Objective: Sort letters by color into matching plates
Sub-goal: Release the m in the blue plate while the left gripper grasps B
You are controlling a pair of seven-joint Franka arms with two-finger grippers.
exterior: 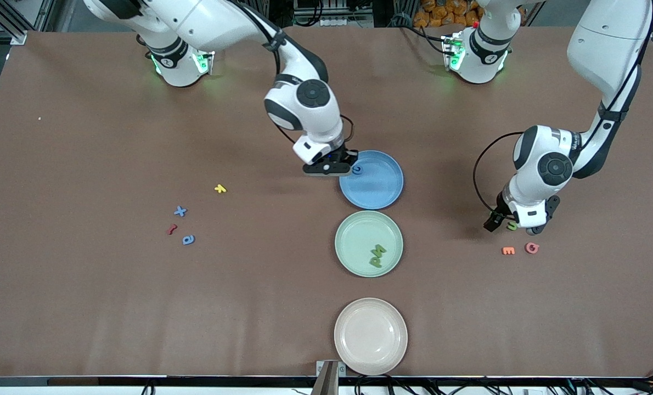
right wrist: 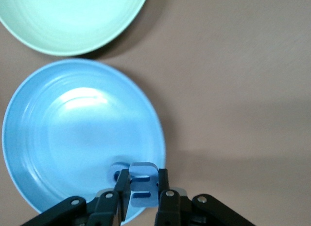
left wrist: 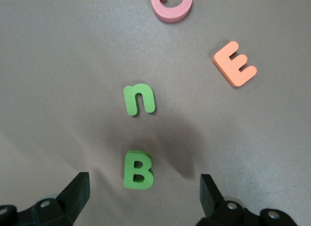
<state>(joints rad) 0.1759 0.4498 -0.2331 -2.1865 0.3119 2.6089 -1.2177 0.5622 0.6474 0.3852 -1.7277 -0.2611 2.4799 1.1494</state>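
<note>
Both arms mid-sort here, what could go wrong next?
1. The right gripper is shut on a small blue foam letter over the very rim of the round blue plastic plate; released there, the letter may land on the edge or slip off.
2. The open left gripper brackets the green foam B, with the green foam n close by; a descent could nudge it.
</note>
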